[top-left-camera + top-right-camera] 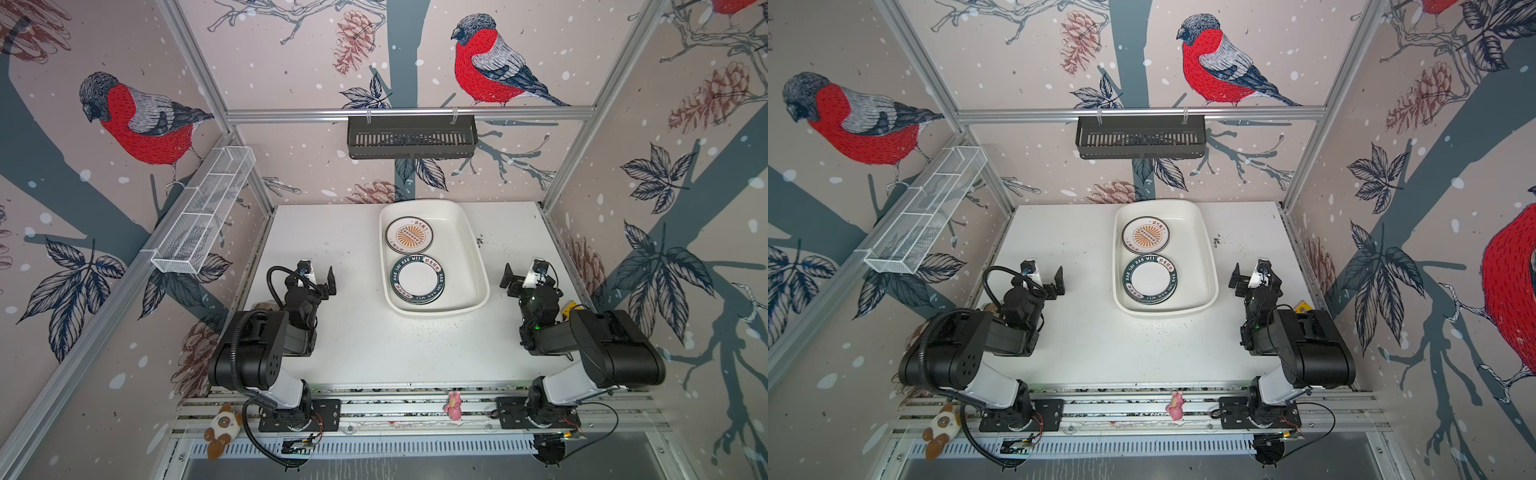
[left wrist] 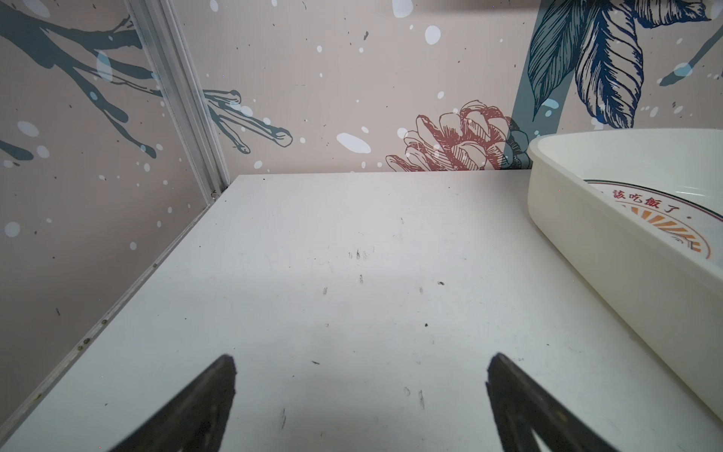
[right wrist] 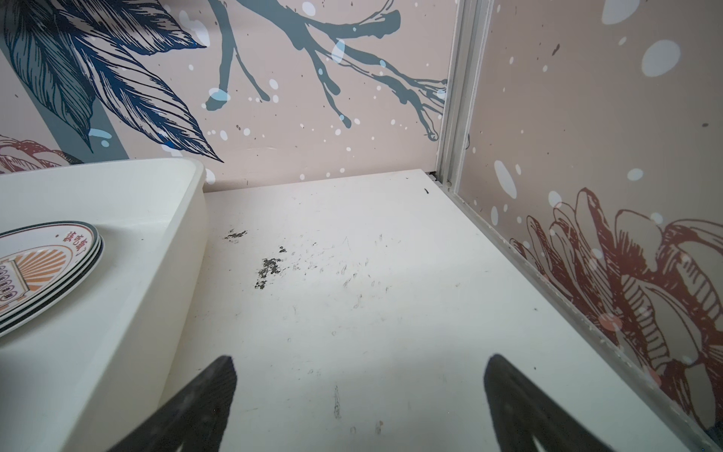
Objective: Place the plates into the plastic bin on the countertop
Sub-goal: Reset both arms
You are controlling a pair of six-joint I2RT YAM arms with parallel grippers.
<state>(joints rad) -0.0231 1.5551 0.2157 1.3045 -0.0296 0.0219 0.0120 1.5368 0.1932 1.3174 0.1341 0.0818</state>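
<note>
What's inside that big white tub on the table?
The plastic bin holds two plate stacks: a sunburst plate tops the far one, a green-rimmed plate the near one. Plates beneath show only edges, faces covered.

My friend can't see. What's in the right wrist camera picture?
A white bin holding stacked sunburst plates sits on a scuffed white table. The right end effector hangs open and empty beside it.

Lab robot cell: alu. frame (image 1: 409, 114) + bird-print panels (image 1: 291, 62) enclose speckled countertop (image 1: 361, 340) ahead of & beside jaws.
</note>
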